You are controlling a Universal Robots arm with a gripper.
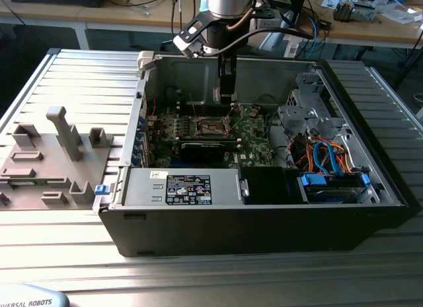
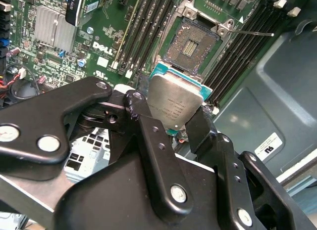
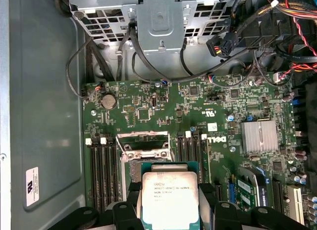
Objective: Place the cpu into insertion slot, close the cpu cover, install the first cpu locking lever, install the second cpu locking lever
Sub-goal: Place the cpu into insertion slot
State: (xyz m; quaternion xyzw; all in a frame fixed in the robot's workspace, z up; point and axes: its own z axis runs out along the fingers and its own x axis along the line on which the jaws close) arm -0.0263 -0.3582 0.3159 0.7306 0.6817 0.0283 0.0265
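Tool [image 2: 171,122] clenched on cpu [image 3: 170,198] above insertion slot [image 2: 192,42] (memory slots [image 2: 148,22] flank it); cpu cover [image 3: 143,141] apparently swung open.

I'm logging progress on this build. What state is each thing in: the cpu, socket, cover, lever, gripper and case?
cpu: clamped in the gripper, held above the board, not seated.
insertion slot: empty, contacts exposed.
cpu cover: open, not over the slot.
locking lever: unlatched, sticking out free.
gripper: shut on the cpu.
computer case: lying on its side, side panel off.
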